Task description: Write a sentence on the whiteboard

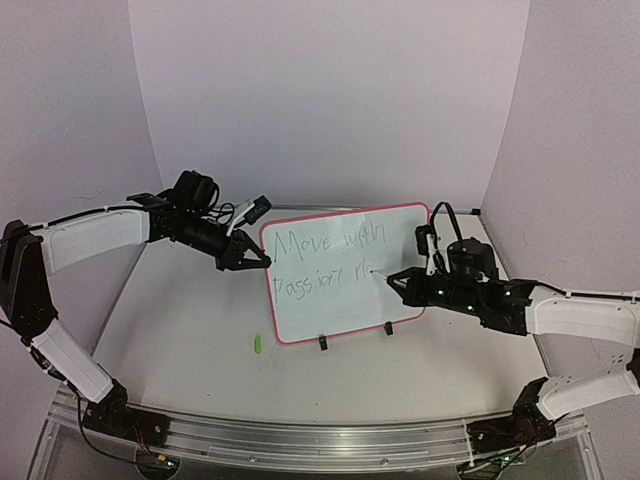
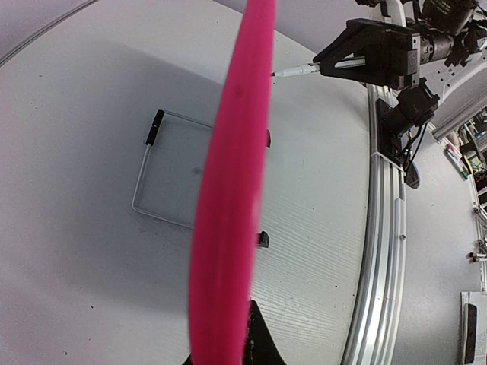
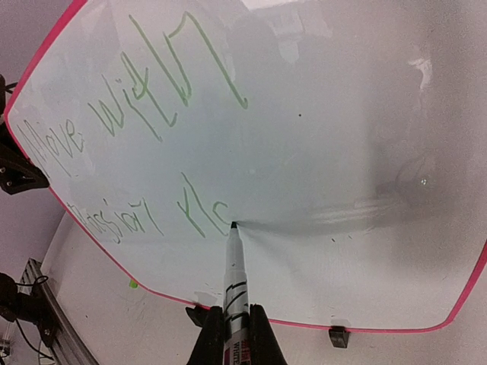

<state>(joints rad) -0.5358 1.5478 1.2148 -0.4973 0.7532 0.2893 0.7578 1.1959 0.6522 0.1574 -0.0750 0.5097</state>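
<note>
Nearest you, the two arms are bolted to one metal rail (image 1: pixel 300 432) at the table's (image 1: pixel 170 340) front edge, one base at each end.

A little farther in, one small green piece (image 1: pixel 256 344) lies alone on the table. It sits to the left of the lower left corner of the whiteboard (image 1: pixel 345 305) and does not touch it.

You have one whiteboard, standing upright near the middle of the table. It rests on two black clip feet, one (image 1: pixel 323 343) left of centre and the other (image 1: pixel 389 327) further right. The left wrist view shows one wire stand (image 2: pixel 163 176) lying flat on the table behind it.

The sentence (image 3: pixel 144 114) runs in two green lines across the left part of the white face. The top line reads roughly "Move with". The lower one is harder to read.

Two grippers meet the board, one from each side. Your left gripper (image 1: pixel 258 261) has its fingers pressed onto the pink frame at the board's left edge, partway up. Your right gripper (image 1: pixel 396 278) pinches one marker (image 3: pixel 233 275) between its two fingers (image 3: pixel 211 338). The black tip of the marker touches the board just after the last green stroke of the lower line.

Farthest back, a plain pale backdrop (image 1: pixel 330 100) closes the scene on three sides.
</note>
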